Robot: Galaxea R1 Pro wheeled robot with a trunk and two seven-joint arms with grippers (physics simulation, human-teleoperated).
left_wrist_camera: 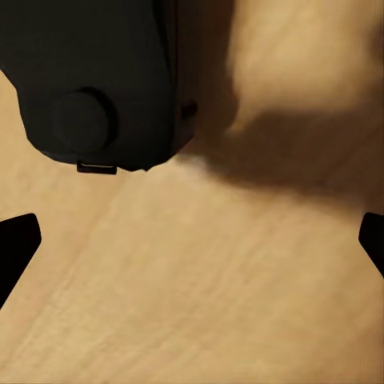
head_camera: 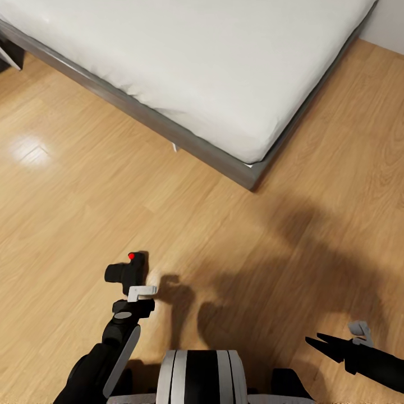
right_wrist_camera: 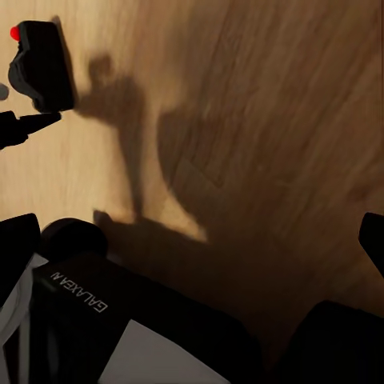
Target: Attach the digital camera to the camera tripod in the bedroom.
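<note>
Landmark = bed (head_camera: 235, 168), grey frame w/ white mattress, top of head view, its corner pointing toward the robot over the wood plank floor (head_camera: 67, 213).

Left: digital camera (head_camera: 128, 272), small, black, red button on top, well short of the bed corner and off to its left, above the floor and just ahead of the left gripper (head_camera: 137, 295). Left arm reaches up from the robot's body toward it. In left wrist view the camera (left_wrist_camera: 96, 88) sits beyond the two finger tips (left_wrist_camera: 16, 248), which stand wide apart at the frame edges w/ bare floor between them – so jaws apart, nothing clamped. Whether the camera rests on the floor or not: can't tell.

Middle: robot's own torso (head_camera: 202, 376), black/white, nearest the viewer, far from the bed. Arm shadows fall on the floor btwn torso and bed corner.

Right: right gripper (head_camera: 322, 343), on the bed corner's right side, well apart from it, low over the floor; black fingers spread in a narrow V, empty. Right wrist view looks back across the floor and catches the camera (right_wrist_camera: 40, 64) far off.
</note>
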